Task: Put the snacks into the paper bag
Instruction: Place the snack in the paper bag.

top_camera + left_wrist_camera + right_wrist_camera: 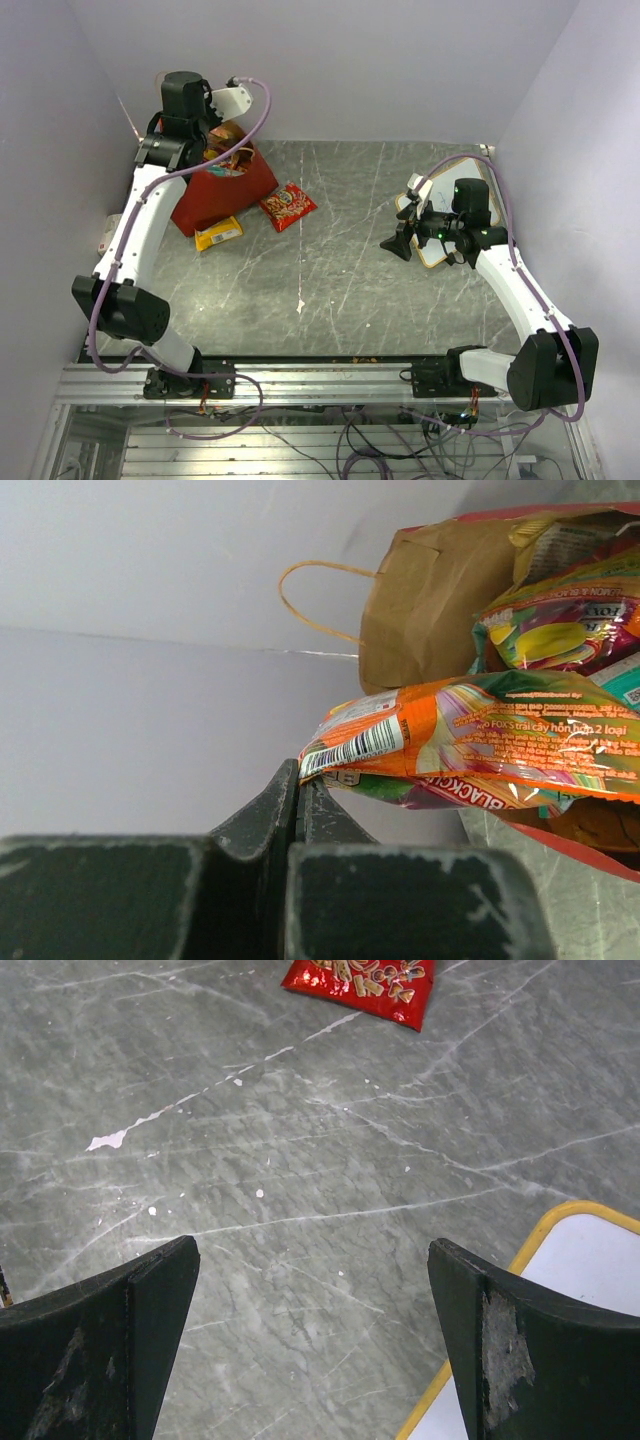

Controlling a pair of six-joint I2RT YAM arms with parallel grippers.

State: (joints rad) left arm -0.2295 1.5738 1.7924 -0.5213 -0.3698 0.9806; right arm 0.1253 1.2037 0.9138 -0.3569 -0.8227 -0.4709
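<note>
The red paper bag stands at the back left, its brown inside and a loop handle facing the left wrist camera. Several snacks are in its mouth. An orange packet sticks out of the bag sideways, its barcode corner pinched at the tips of my shut left gripper, which hovers at the bag's opening. A red packet and an orange-yellow packet lie on the table beside the bag. My right gripper hangs open over bare table, with nothing between its fingers.
A white board with an orange edge lies under the right arm at the right side. Purple walls close in the back and both sides. The bag stands near the back left corner.
</note>
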